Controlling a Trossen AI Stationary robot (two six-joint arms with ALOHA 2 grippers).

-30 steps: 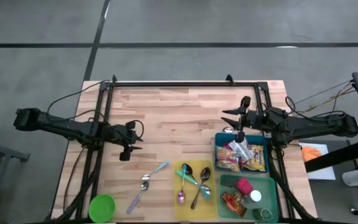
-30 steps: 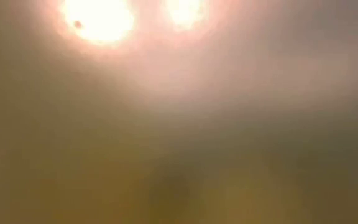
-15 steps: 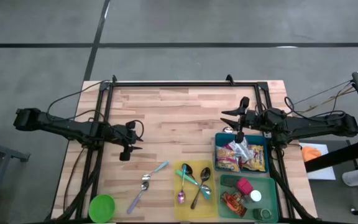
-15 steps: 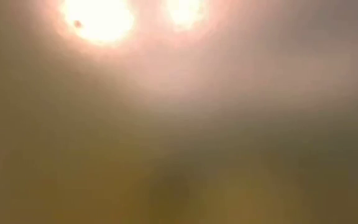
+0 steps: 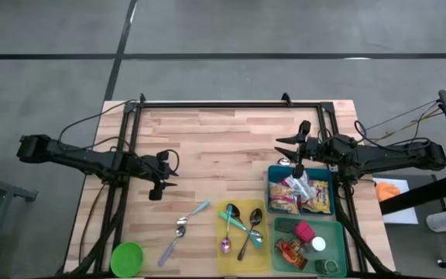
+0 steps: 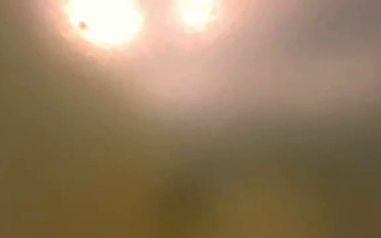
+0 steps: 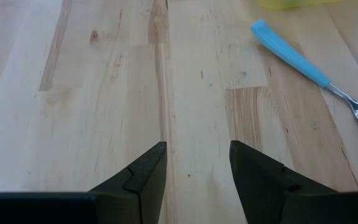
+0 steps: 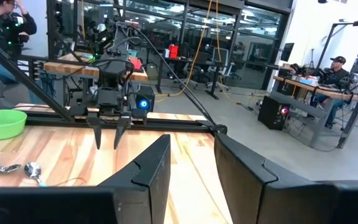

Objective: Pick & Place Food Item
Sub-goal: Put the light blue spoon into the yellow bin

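Note:
The food items are snack packets lying in a blue tray at the table's right, with more packaged items in a green tray nearer the front edge. My right gripper hovers level just beyond the blue tray's far left corner, open, with nothing between its fingers. My left gripper hangs open over bare wood at the table's left, tilted downward. The low view is a blur and shows nothing.
A yellow tray with several spoons sits left of the green tray. A blue-handled spoon lies on the wood between the left gripper and the front edge. A green bowl stands at the front left corner. A dark frame borders the far side.

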